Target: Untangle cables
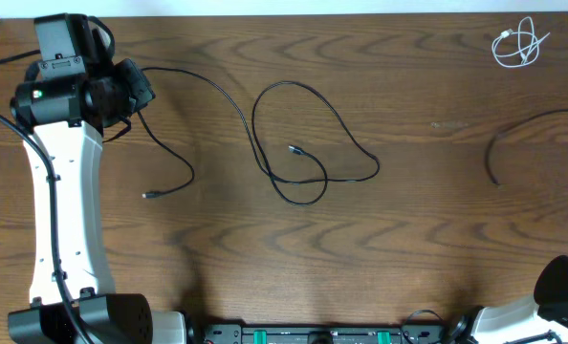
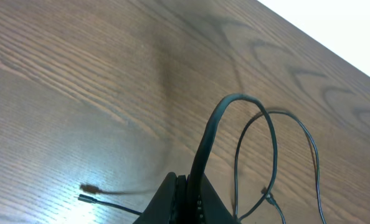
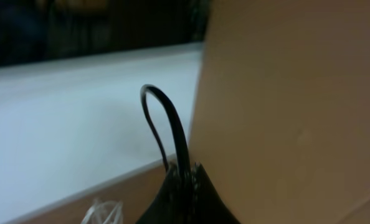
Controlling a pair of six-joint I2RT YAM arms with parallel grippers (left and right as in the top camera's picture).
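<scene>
**A:** Entry one: step in hand?

**B:** The left gripper has its fingers pressed together on a black cable. That cable runs right into the self-crossing loop. By my judgement, the loop is about to be drawn open and little has been undone so far.

**A:** Next move?

**B:** Probably a pull leftward, away from the loop, until the crossing slides out. The plug end lying inside the loop may snag.

**A:** Other entries?

**B:** The right gripper is closed, pinching a black cord. A second black cable lies well right of the loop. A white cable is coiled further right and above it. A loose plug lies left of the loop. No obstruction is seen.
</scene>
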